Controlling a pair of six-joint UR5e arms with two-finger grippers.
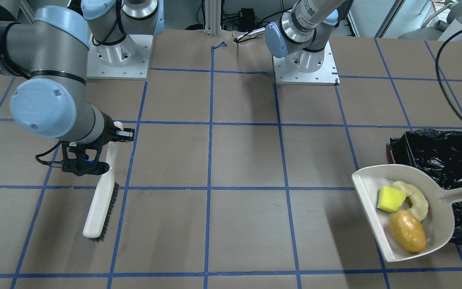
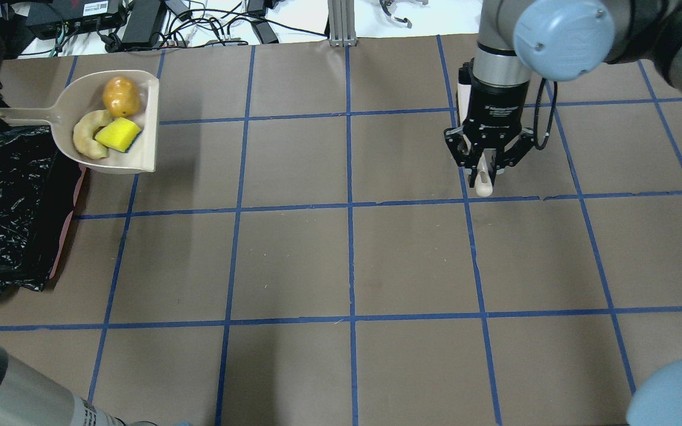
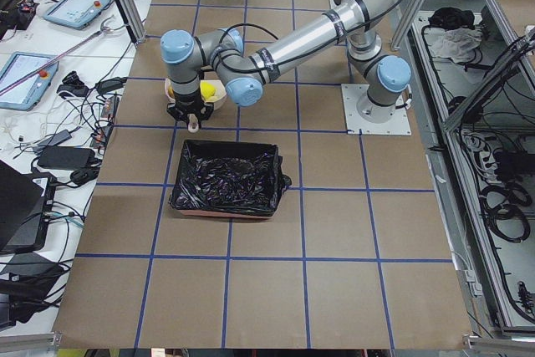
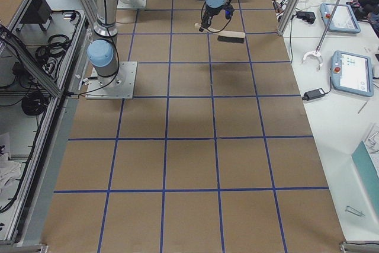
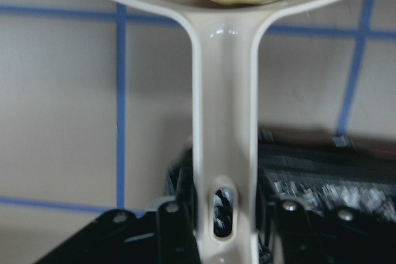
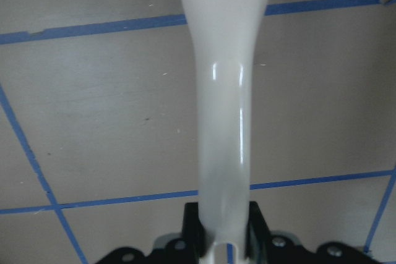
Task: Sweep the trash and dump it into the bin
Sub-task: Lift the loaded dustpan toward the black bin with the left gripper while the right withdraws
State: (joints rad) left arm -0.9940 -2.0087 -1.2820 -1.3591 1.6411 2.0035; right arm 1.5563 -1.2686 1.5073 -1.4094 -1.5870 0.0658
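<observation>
Left pincer [image 5: 224, 209] around dustpan handle [image 5: 226, 109], trash [image 1: 405, 224] just ahead (bin [image 1: 443, 156] beside).

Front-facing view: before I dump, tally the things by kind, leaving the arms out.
Trash pieces: 3 (potato-like lump, bread piece, sponge), all in the dustpan
Dustpan: 1
Brush: 1
Bin: 1
Total: 6
</observation>
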